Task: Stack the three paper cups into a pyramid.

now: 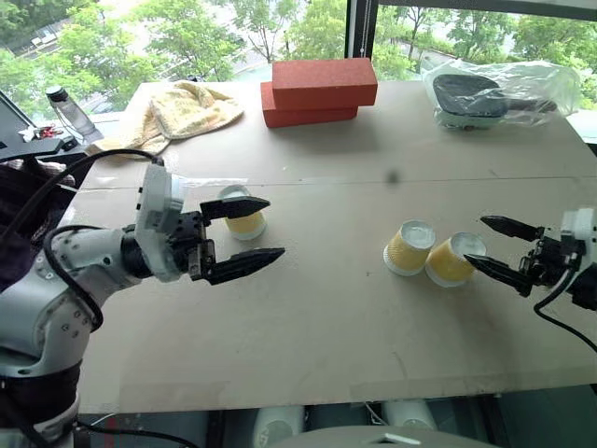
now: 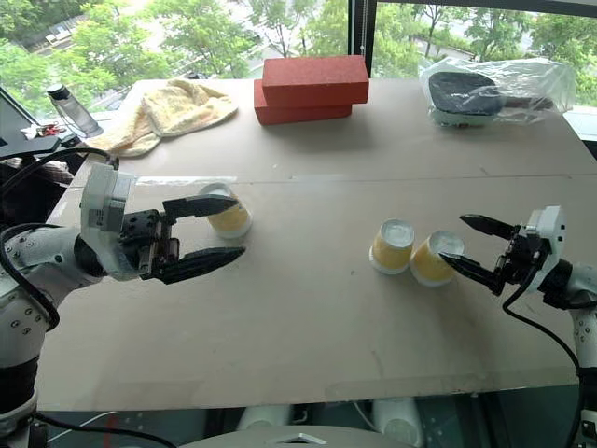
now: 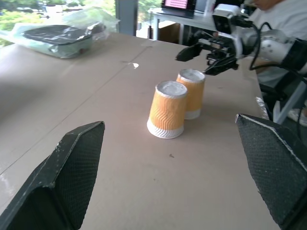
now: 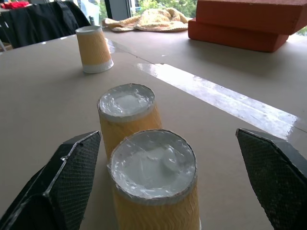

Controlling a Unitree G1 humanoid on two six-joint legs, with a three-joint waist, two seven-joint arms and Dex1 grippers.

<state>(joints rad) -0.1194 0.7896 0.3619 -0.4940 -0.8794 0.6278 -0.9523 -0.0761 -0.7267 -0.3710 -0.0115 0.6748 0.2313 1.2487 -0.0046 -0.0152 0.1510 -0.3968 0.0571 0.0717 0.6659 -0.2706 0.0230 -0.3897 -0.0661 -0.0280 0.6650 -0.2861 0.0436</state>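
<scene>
Two cups (image 1: 431,252) stand upside down, touching, on the table (image 1: 326,327): base pair set. Third cup (image 1: 244,213) sits well apart by the left gripper (image 1: 244,237), jaws wide and empty; top tier outstanding. Right wrist view: right gripper (image 4: 177,182) spread wide, empty, just beside the pair; red bricks (image 4: 249,21) lie beyond, no obstruction.

Three paper cups (image 1: 409,246), two red bricks (image 1: 317,91).
</scene>
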